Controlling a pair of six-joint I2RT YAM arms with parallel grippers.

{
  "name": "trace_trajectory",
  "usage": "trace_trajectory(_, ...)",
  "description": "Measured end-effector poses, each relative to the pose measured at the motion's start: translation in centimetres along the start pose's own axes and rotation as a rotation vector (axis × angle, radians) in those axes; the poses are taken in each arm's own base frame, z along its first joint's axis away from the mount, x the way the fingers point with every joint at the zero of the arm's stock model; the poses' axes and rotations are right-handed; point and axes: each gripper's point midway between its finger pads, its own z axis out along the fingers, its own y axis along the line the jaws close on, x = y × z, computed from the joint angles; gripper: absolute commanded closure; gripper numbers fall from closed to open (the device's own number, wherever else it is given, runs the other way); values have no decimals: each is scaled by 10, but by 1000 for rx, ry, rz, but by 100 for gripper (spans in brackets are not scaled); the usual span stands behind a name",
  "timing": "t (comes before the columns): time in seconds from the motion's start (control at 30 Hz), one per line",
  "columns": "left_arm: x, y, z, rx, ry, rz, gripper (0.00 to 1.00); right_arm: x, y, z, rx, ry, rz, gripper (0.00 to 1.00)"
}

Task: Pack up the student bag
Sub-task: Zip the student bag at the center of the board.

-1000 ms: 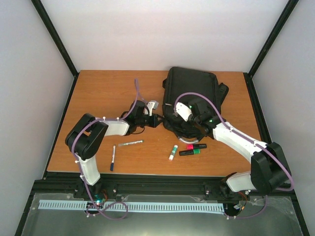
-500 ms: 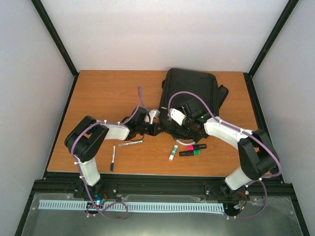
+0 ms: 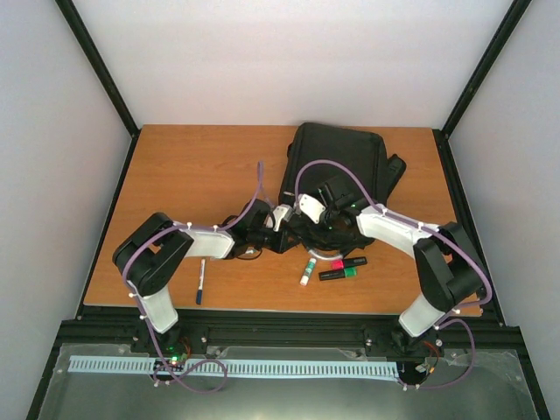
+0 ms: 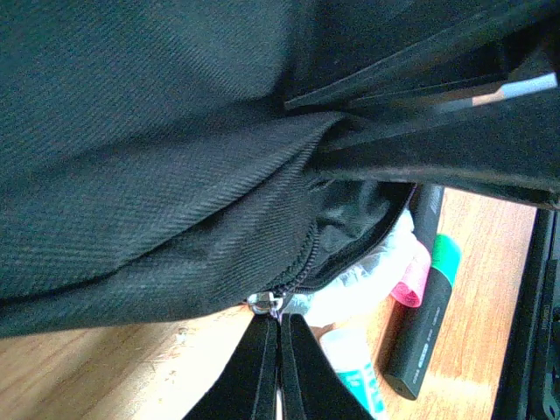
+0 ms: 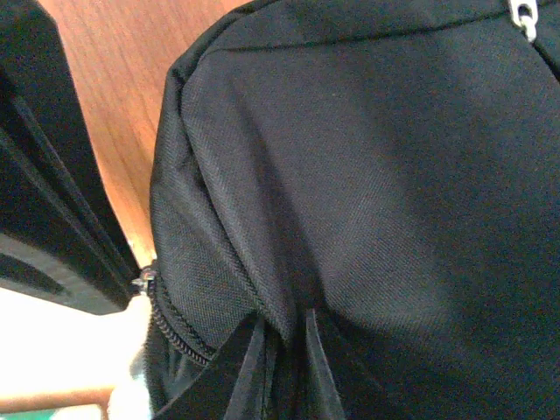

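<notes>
Two highlighters (image 3: 348, 262) and a glue stick (image 3: 307, 271) lie on the wood table (image 3: 192, 166), just short of the bag. At its near edge the left gripper (image 4: 278, 319) is pinched closed, apparently on the metal zipper pull (image 4: 262, 303), and the right gripper (image 5: 286, 319) is opening at a fold of the student bag (image 3: 337, 162), coarse black weave, which runs on toward the far edge. Since a second ago, both grippers have come nearer and the bag's near end has skewed left.

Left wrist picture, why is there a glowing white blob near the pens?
Left wrist view: glare washes out something pale beside the student bag and the pink highlighter. Right wrist view: its bottom-left corner is blown white too. Top view: evenly lit.
</notes>
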Motion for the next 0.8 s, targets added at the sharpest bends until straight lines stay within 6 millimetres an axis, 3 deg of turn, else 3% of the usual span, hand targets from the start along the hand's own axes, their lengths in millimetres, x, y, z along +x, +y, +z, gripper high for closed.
trace_trajectory(0.07,-1,0,-1,-4,-3,1,99,-1,-1,-5,-9,-12,16,59)
trace_trajectory(0.17,0,-1,-4,-21,1,0,99,-3,-10,-26,-25,-65,72,47)
trace_trajectory(0.23,-1,-2,-6,-28,0,4,99,0,-35,-49,2,-114,150,44)
trace_trajectory(0.33,-3,-3,-9,-35,2,7,99,14,-92,-86,100,-177,288,42)
trace_trajectory(0.43,-3,-2,-9,-41,6,8,99,37,-133,-105,176,-189,403,40)
trace_trajectory(0.6,-2,-1,-8,-49,9,5,99,81,-171,-96,194,-127,592,35)
trace_trajectory(0.8,-4,0,-8,-68,17,11,99,121,-187,-60,136,-27,769,33)
